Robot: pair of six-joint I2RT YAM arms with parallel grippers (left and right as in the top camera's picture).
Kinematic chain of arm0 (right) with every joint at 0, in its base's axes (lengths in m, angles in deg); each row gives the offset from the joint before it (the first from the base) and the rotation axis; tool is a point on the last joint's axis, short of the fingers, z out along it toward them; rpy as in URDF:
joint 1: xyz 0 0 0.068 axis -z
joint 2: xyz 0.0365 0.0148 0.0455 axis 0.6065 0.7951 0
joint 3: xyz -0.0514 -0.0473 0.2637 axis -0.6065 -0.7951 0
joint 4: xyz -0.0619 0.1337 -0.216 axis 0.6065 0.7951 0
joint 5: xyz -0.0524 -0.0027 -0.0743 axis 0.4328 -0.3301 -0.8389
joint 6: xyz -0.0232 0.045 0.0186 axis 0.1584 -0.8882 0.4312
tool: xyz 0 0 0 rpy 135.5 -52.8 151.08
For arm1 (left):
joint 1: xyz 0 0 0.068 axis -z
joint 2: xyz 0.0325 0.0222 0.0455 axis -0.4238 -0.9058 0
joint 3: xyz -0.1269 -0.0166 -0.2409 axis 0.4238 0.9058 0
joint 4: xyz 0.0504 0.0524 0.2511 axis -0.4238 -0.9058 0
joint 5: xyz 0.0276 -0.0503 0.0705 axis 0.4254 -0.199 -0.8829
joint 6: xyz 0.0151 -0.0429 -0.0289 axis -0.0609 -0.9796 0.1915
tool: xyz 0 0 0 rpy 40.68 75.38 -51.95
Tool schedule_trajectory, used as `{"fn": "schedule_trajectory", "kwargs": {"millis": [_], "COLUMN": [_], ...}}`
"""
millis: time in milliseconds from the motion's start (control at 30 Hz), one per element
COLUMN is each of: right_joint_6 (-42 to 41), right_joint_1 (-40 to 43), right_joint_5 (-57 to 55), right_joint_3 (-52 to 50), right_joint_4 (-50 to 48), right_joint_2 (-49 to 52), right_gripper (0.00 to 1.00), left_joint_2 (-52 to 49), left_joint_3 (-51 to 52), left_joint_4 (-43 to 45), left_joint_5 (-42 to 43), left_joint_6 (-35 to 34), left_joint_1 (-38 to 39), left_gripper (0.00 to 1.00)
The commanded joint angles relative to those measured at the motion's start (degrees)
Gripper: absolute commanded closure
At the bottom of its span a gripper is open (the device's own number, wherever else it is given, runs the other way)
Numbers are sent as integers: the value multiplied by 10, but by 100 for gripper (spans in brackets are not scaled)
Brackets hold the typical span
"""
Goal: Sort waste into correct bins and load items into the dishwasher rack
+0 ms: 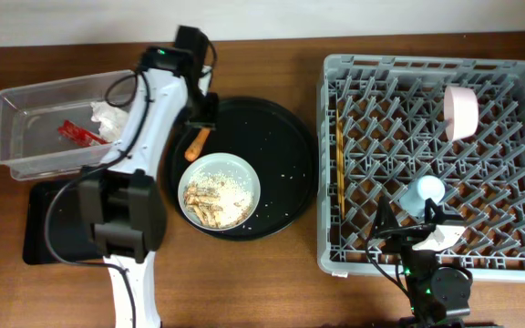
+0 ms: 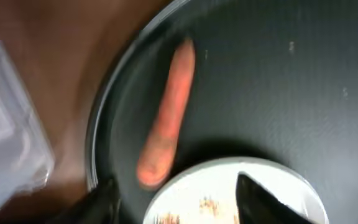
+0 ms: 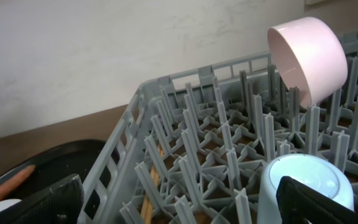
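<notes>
Nearest the arm bases, the right gripper (image 1: 419,226) is being held over the near edge of the dishwasher rack (image 1: 408,64), just right of the round black tray (image 1: 285,146). Its fingers (image 3: 55,199) are being kept wide apart and empty. The light-blue cup (image 1: 424,193) is apparently being left upside down among the pegs just ahead, seemingly to drain.

On the tray, the white shallow bowl (image 1: 255,178) is being left with beige food scraps (image 1: 206,205) inside, probably awaiting emptying. Just beyond it, the left gripper (image 1: 199,123) is being held over the orange carrot scrap (image 2: 169,112), with its fingers (image 2: 101,202) spread and gripping nothing, likely ready for a pick.

Farther off, right of the tray, the pink bowl (image 1: 461,112) is being propped on its side by pegs. To the tray's left, the clear tub (image 1: 25,109) is already holding the crumpled napkin (image 1: 108,118) and red wrapper (image 1: 76,134).
</notes>
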Motion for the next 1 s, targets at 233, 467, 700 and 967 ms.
{"fn": "schedule_trajectory", "kwargs": {"millis": [233, 467, 700, 967], "right_joint_6": [-4, -4, -4, -4], "right_joint_1": [4, 4, 4, 4], "right_joint_5": [1, 1, 1, 1], "right_joint_3": [-5, -5, -5, -5], "right_joint_4": [0, 0, 0, 0], "right_joint_2": [-4, -4, -4, -4], "right_gripper": [2, 2, 2, 2], "left_joint_2": [7, 19, 255, 363], "left_joint_3": [207, 53, 21, 575], "left_joint_4": [187, 69, -249, 126], "left_joint_5": [-4, -26, -207, -95], "left_joint_6": [83, 53, -252, -355], "left_joint_1": [-15, -23, -52, -277], "left_gripper": [43, 87, 99, 53]}}
